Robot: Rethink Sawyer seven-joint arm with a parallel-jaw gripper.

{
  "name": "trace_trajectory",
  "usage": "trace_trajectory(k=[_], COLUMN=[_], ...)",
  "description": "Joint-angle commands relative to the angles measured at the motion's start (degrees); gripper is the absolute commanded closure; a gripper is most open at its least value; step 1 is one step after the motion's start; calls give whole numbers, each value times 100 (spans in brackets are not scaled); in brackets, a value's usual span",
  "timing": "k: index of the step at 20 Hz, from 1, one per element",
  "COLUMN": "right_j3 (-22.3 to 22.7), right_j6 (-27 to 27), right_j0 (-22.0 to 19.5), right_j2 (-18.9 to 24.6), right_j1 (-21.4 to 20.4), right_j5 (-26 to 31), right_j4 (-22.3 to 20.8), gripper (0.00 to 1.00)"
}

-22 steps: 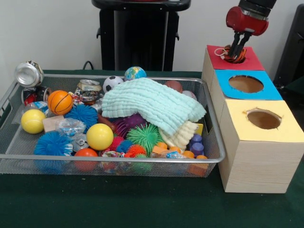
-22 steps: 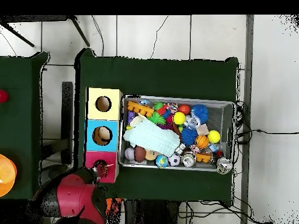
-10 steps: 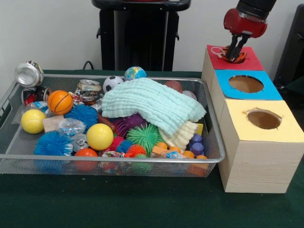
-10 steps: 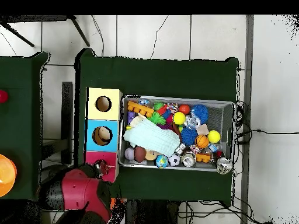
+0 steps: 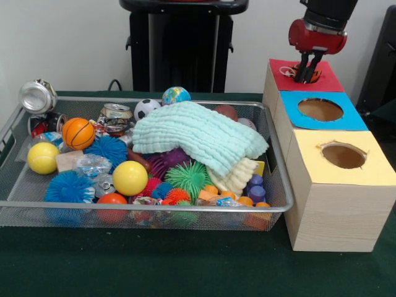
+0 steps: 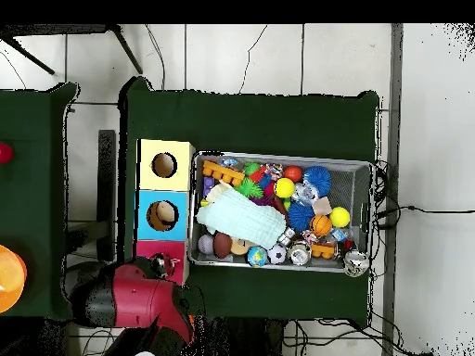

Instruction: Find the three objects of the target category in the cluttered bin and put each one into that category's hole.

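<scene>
Gripper [image 5: 304, 77] is still at the red hole [image 5: 307, 72], its fingers near together and empty, leaving the orange toy [image 5: 314, 75] lodged in that hole: one deposit judged complete

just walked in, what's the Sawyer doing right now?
It is sorting items out of the cluttered wire bin into the three-hole wooden box. The gripper hangs right at the hole in the red panel, where an orange-and-white thing sits in the opening. Whether the gripper is holding it is unclear. The blue hole and yellow hole are open. The bin is full of balls, spiky toys, crushed cans and a mint-green cloth.
</scene>
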Motion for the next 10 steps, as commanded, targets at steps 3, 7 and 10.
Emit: trace_trajectory(k=[3,7,10], right_j3=[641,603,536], right_j6=[1317,1191,1056], right_j0=[-265,-300,-324], right_j2=[1162,1170,1181], right_j1=[826,814,829], right_j5=[-369,-5,349], right_j4=[63,41,-6], gripper=[100,100,100])
